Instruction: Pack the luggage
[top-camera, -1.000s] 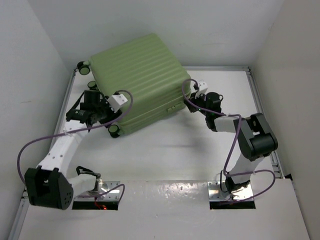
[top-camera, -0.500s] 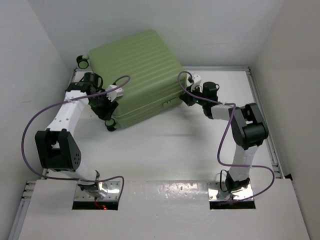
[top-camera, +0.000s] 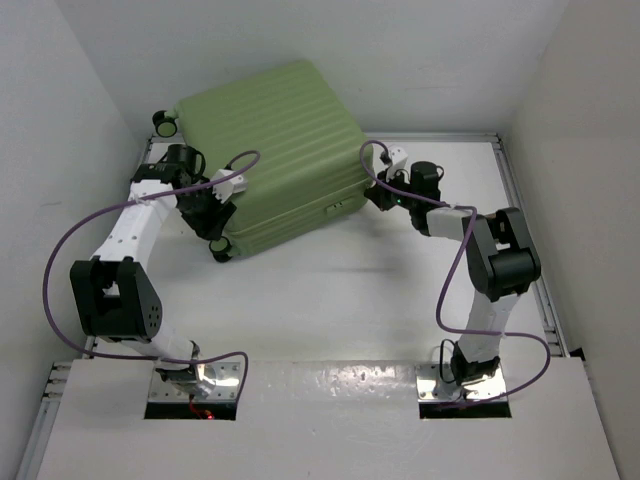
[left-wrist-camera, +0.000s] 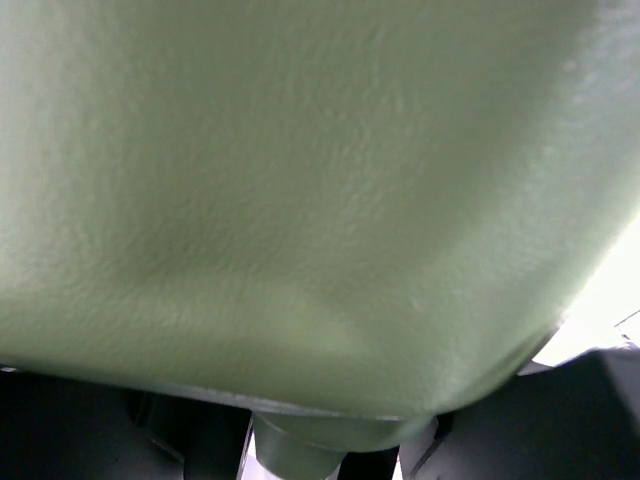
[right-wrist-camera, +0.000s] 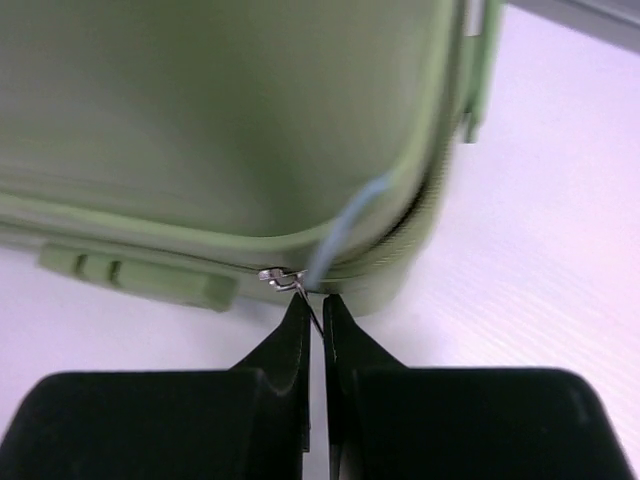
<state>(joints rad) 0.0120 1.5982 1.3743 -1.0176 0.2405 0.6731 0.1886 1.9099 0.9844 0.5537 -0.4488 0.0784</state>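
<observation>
Shows the luggage (top-camera: 275, 150) lying closed at the table's (top-camera: 330, 290) far left, right gripper (right-wrist-camera: 311, 305) pinched tight on the zipper pull (right-wrist-camera: 283, 278), apparently to run the zip, left gripper (top-camera: 208, 210) bracing the shell, its jaws partly open.

High rear overview; both wrist cameras close against the luggage (top-camera: 270, 140).

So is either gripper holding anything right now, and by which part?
The right gripper pinches the luggage by its zipper pull. The left gripper is against the shell; hold unclear.
</observation>
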